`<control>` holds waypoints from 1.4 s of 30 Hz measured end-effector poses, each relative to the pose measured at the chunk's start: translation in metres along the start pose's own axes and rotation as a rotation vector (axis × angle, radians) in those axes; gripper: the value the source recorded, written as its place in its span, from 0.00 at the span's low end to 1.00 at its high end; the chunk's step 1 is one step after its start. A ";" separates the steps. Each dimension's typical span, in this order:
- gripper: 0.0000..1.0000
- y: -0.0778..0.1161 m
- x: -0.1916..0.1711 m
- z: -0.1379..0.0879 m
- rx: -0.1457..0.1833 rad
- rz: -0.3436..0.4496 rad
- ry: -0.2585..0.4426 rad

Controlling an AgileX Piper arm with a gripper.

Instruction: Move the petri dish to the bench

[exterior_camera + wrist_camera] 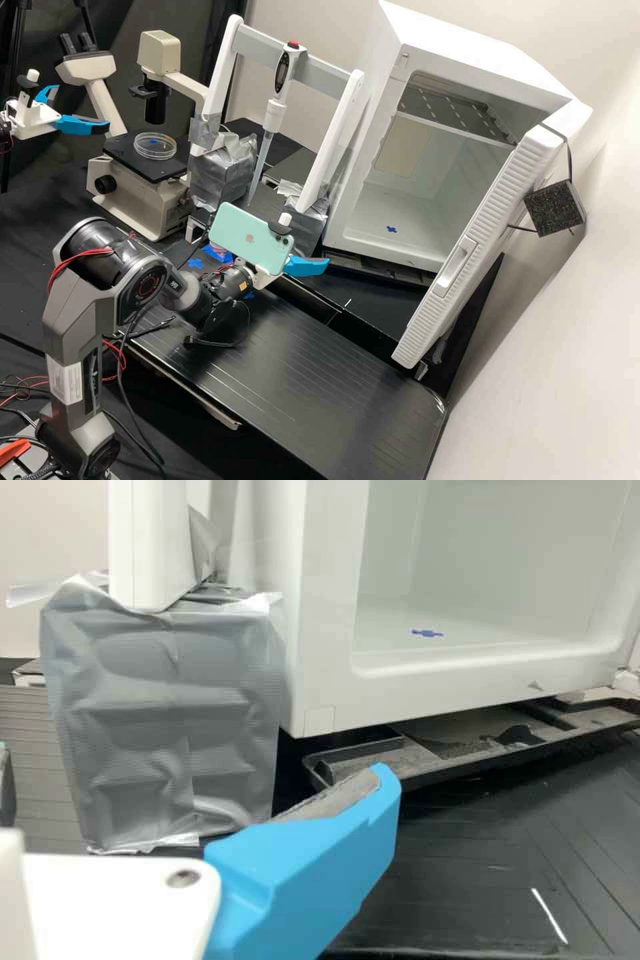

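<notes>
High view has the gripper [305, 266] up over the black bench [280, 353]. Its blue fingers [300, 880] are spread wide. The clear, round petri dish [155, 145] sits flat on the microscope's black stage [127, 159], well apart from the fingers. Past the fingers stands a big white box [467, 50], its door [480, 220] open.

Clear, round, shallow petri dish [155, 148] — lying flat on the flat black stage [123, 153] of a beige microscope [145, 213], small blue patch visible through it. Black laboratory bench [287, 373] — level below the dish, slightly glossy, surface finely lined.
</notes>
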 end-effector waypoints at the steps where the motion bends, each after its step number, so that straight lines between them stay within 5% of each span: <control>1: 1.00 0.000 0.000 0.000 0.000 0.000 0.000; 12: 1.00 0.001 -0.009 0.003 -0.001 -0.006 -0.002; 16: 1.00 0.007 -0.039 0.000 0.020 0.013 0.055; 25: 1.00 0.007 -0.109 -0.050 0.027 0.043 0.382; 31: 1.00 -0.003 -0.140 -0.090 -0.020 -0.003 0.601; 42: 1.00 -0.011 -0.156 -0.131 -0.088 -0.073 0.734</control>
